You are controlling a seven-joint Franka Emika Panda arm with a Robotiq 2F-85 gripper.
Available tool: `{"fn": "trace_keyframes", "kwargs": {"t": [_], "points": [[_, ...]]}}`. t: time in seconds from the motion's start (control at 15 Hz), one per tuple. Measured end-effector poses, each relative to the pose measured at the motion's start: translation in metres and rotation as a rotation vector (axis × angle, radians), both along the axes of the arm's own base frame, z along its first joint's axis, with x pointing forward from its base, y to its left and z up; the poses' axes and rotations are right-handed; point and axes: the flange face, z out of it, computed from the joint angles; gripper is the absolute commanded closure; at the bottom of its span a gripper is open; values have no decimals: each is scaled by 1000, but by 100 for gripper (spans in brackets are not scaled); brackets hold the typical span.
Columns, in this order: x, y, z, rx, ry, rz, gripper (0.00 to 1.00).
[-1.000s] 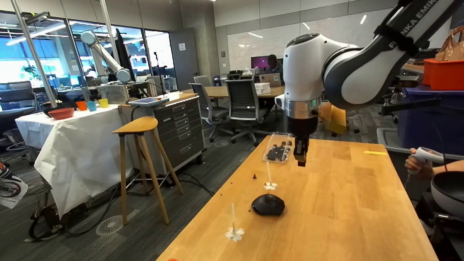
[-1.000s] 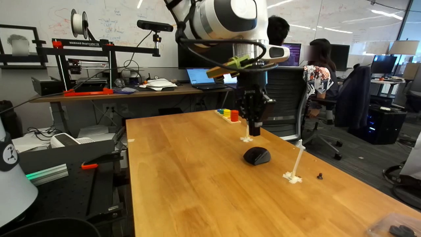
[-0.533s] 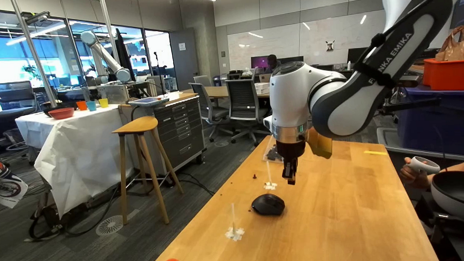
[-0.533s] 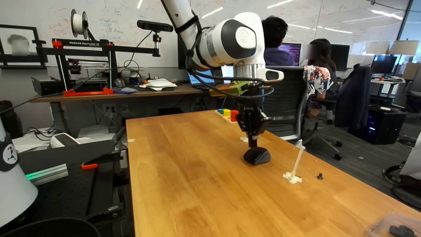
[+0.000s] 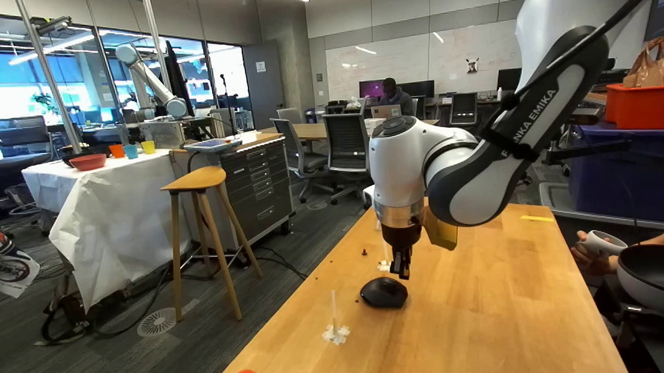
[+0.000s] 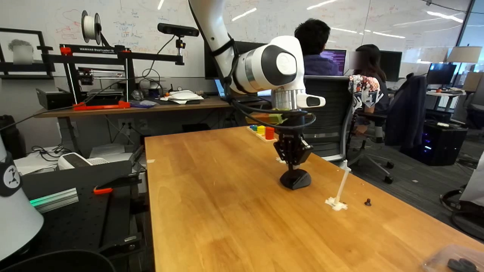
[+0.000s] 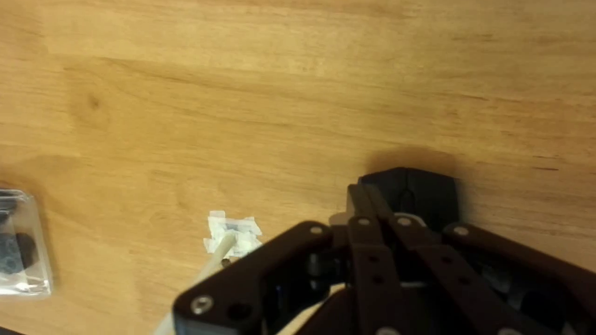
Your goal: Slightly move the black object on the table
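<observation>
The black object (image 5: 384, 293) is a rounded computer mouse lying on the light wooden table (image 5: 480, 325). It also shows in the other pictures, in an exterior view (image 6: 298, 180) and in the wrist view (image 7: 430, 195). My gripper (image 5: 403, 273) points straight down just beside and above the mouse. Its two fingertips are together with nothing between them in the wrist view (image 7: 365, 188), where they overlap the left edge of the mouse. I cannot tell whether the tips touch the mouse. Part of the mouse is hidden behind my fingers in the wrist view.
Thin white posts taped to the table stand near the mouse, one post (image 5: 333, 313) and another post (image 6: 342, 183). A small dark screw (image 6: 368, 202) lies by the table edge. A clear box of dark pieces (image 7: 39, 265) and a colored stacking toy (image 6: 261, 132) are farther off.
My gripper has come down and across toward the black object, from high above the table to just beside it. The black object has not moved.
</observation>
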Motion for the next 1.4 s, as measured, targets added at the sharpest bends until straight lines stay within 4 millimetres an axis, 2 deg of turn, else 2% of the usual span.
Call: {"fn": "trace_keyframes", "kwargs": {"t": [0.27,1.0,1.2,1.4], "points": [[7,11,-11,-8,-3,16,98],[11,19,-7,-11,-13,31,97],[10,25,11,-1,-35,44,98],[7,29,47,16,-70,55,97]]}}
